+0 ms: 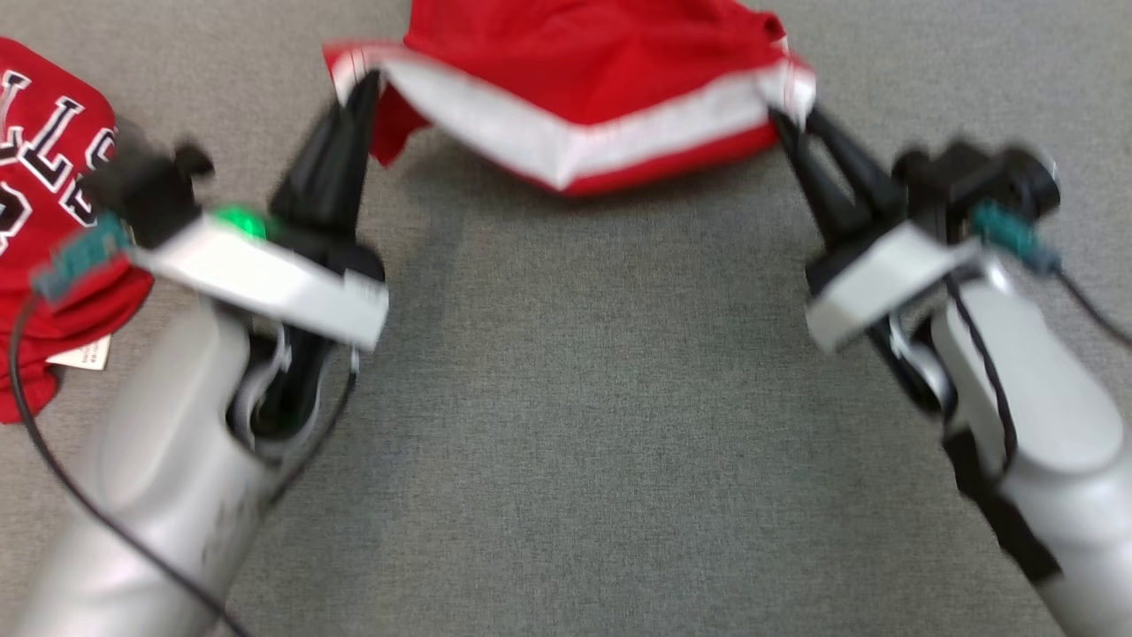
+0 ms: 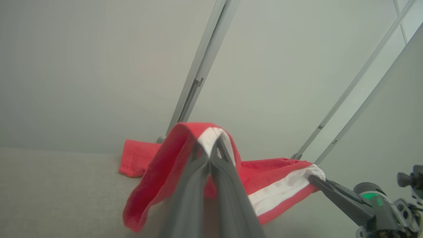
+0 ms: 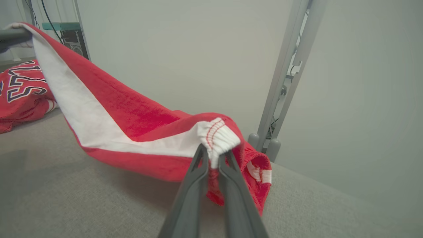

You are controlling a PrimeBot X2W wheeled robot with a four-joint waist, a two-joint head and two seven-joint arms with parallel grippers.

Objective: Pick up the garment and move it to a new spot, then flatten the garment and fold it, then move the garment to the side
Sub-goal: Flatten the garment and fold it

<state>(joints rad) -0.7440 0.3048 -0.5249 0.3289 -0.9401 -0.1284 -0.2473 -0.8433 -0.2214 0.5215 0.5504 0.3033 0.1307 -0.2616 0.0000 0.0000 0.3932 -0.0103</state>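
The red garment with a white stripe (image 1: 601,62) hangs stretched between the two claws at the far side of the counter (image 1: 566,398). Its middle sags toward the grey cloth surface. The left claw (image 1: 358,88) is closed on one end of the white stripe, and the right claw (image 1: 783,119) is closed on the other end, with the fabric spanning the gap between them.

In the left wrist view the left claw (image 2: 213,145) has its fingers pressed together, with red and white cloth (image 2: 264,178) draped over the tips. The right claw (image 2: 314,178) pinches the far corner. In the right wrist view the right claw (image 3: 213,155) clamps a gathered white elastic edge of the garment (image 3: 132,115). The rest of the garment rises toward the left claw (image 3: 10,34) at the upper left.

A second red garment, a jersey with white-outlined black letters (image 1: 44,177), lies crumpled on the counter to the robot's left, apart from the held one, with a white label (image 1: 84,352) at its edge. Behind the counter are a pale wall (image 2: 82,66) and grey metal posts (image 2: 198,76).
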